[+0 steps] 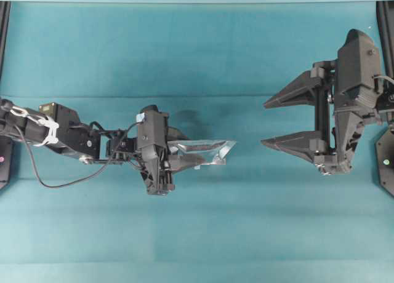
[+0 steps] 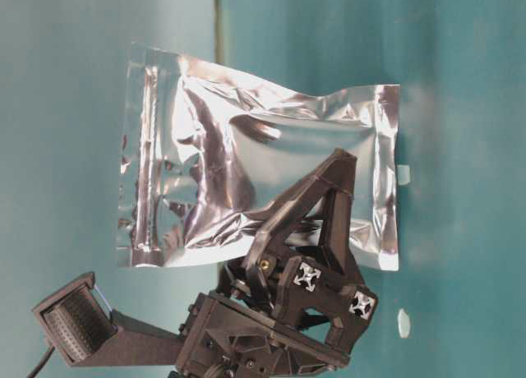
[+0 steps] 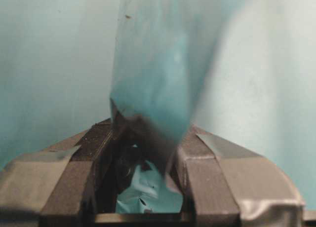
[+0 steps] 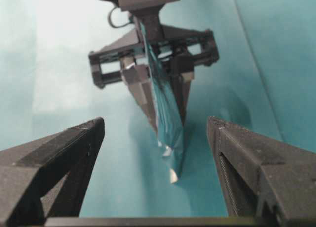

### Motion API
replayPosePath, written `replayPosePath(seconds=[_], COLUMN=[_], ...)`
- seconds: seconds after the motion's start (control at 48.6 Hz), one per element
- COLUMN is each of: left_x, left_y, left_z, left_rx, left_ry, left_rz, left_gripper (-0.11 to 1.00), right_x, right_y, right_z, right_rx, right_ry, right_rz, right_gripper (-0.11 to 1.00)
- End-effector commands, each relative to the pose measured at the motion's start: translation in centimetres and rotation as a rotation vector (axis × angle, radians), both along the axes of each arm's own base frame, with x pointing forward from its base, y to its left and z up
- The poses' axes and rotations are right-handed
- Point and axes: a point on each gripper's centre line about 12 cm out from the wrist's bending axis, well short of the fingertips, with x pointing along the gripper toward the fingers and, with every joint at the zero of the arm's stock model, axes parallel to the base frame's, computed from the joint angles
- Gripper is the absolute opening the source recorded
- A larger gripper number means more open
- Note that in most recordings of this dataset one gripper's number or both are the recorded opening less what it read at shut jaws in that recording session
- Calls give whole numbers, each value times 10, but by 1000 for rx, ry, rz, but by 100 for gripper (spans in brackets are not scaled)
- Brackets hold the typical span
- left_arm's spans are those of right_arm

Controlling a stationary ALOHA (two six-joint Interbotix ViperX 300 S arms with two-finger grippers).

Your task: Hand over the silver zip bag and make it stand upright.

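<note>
left pincer clamps silver zip bag edge-on, mid-frame on desk | right pincer gapes empty, well apart at right | risk: thin foil slips or crumples in handover, then topples

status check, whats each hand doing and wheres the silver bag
Left hand shut on silver zip bag, bag held on the table. Right hand wide open, facing it, apart from bag. Nothing between them.
</note>
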Motion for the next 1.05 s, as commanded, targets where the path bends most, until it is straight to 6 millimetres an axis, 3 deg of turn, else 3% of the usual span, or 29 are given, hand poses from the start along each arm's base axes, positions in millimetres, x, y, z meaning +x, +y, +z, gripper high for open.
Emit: replayPosePath(seconds=[0.0, 1.029], left_x=[1, 1], left_y=[-3, -3], left_z=[5, 4], left_rx=[2, 2], left_ry=[-15, -2], left_rz=[-10, -9], left_gripper=[28, 28], right_x=[0, -1], right_y=[1, 1], right_z=[6, 4], right_rx=[11, 10], right_ry=[-17, -11], right_rz=[0, 1], right_gripper=[89, 89])
